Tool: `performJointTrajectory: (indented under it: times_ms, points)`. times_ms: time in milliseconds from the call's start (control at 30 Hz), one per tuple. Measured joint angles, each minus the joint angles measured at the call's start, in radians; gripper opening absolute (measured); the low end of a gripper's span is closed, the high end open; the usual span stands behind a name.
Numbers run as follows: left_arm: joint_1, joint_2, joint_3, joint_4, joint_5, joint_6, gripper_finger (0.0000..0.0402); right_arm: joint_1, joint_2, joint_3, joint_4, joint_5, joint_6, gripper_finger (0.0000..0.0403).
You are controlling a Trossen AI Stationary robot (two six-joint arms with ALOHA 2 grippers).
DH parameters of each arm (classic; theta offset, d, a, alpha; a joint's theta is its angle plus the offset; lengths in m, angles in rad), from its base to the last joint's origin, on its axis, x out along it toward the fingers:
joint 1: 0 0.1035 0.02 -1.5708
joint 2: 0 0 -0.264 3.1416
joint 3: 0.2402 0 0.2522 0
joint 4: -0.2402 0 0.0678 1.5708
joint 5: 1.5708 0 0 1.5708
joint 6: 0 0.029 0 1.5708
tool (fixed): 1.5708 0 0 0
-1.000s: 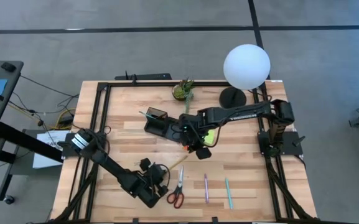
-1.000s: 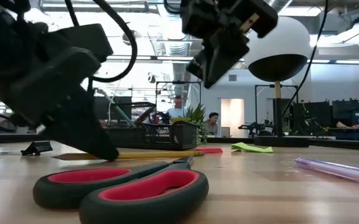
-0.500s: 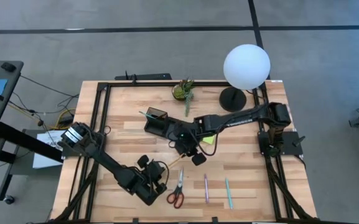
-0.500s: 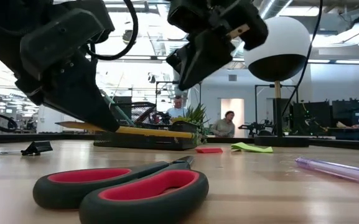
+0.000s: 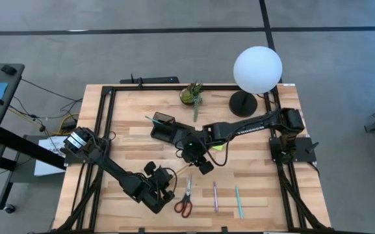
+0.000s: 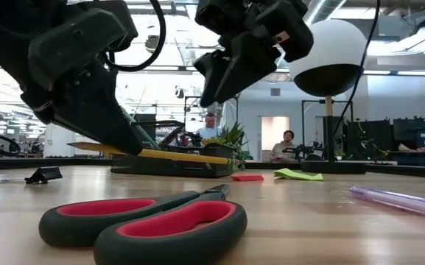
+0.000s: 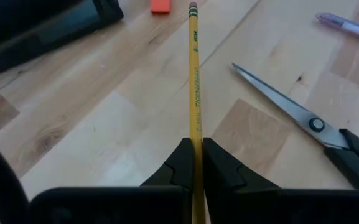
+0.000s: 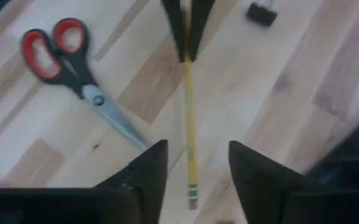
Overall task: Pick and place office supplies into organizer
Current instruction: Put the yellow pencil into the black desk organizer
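My left gripper (image 6: 127, 140) is shut on a yellow pencil (image 6: 186, 156) and holds it just above the table, near the red-handled scissors (image 5: 186, 195). My right gripper (image 8: 195, 168) hangs open over the pencil's eraser end (image 8: 191, 198). Its fingers stand to either side of that end, higher up, and touch nothing. The black organizer (image 5: 164, 127) stands behind it. The lime-green sticky pad (image 6: 297, 174) and the orange eraser (image 6: 247, 177) lie flat on the table. So do a purple pen (image 5: 215, 195) and a teal pen (image 5: 239, 200). My left gripper pinches the pencil's shaft (image 7: 195, 140) between its two fingers, nearer the pointed end than the eraser end. The fingers (image 6: 113, 129) slant down at it from the table's near left. The pencil lies nearly level, clear of the table, its eraser end (image 7: 192, 6) toward the organizer.
A small potted plant (image 5: 192, 94) and a lamp with a white globe (image 5: 257, 68) on a round black base (image 5: 242, 103) stand at the far edge. A black clip (image 6: 43, 175) lies on the table's left part. People show in the room beyond the table.
My left gripper has risen with the pencil, which lay on the table and now hangs level above it. My right gripper has gone toward the table's left and near edges, over the pencil's eraser end, and has opened.
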Motion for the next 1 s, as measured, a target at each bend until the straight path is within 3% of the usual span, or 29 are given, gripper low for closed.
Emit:
performJointTrajectory:
  times_ms: [200, 400, 700, 1000]
  points:
    - [0.017, -0.012, 0.0, 0.003, 0.0, 0.002, 0.0002, 0.014, 0.059, -0.002, 0.047, 0.045, 0.031, 0.0226]
    - [0.025, -0.058, 0.002, -0.012, -0.006, 0.062, 0.0002, 0.017, 0.143, 0.004, 0.057, 0.103, 0.037, 0.0234]
    - [0.026, -0.065, 0.002, -0.038, -0.002, 0.07, 0.0002, 0.008, 0.147, 0.055, 0.059, 0.099, 0.045, 0.0201]
    - [0.027, -0.064, 0.002, -0.034, -0.018, 0.056, 0.0002, 0.018, 0.147, 0.056, 0.049, 0.091, 0.029, 0.0133]
